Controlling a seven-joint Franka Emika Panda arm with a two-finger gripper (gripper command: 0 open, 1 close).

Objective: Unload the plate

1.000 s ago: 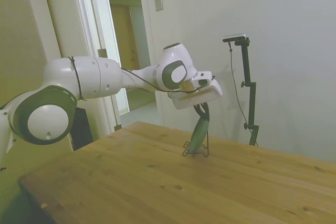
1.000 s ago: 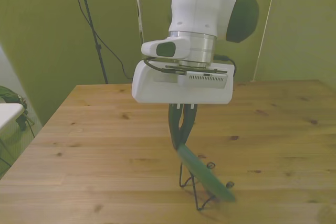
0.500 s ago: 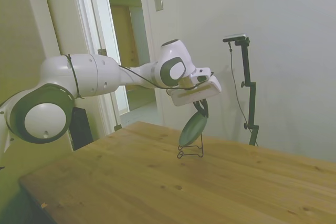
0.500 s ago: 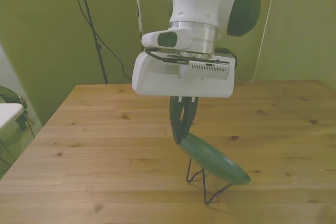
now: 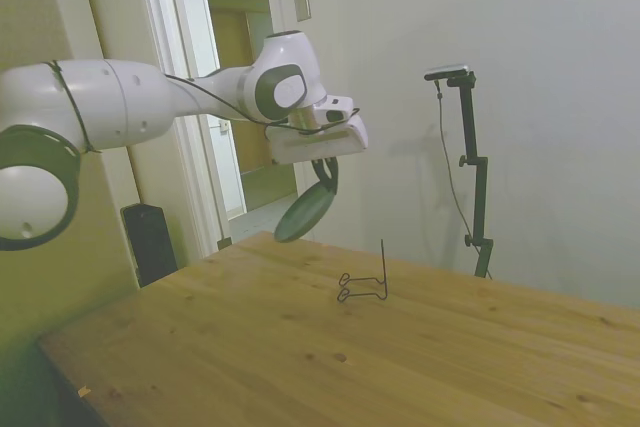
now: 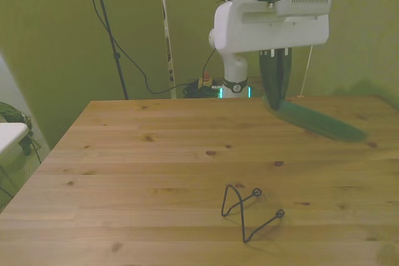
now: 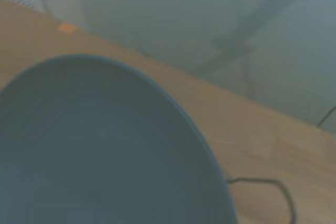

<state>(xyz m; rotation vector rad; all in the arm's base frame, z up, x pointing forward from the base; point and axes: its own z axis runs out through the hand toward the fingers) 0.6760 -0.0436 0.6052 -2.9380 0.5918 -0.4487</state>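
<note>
Hand [image 6: 276,101] closed on the rim of the plate [image 6: 319,121], which hangs tilted in the air, clear of the desk [image 6: 143,172]. In the front view the plate lies at about 1 o'clock from the wire stand [image 6: 248,210], well apart from it; in the side view it lies at about 10 o'clock. The stand rests on the desk with nothing in it. The wrist view shows the plate's dark green face [image 7: 100,150] filling the lower left of the frame, blurred.
</note>
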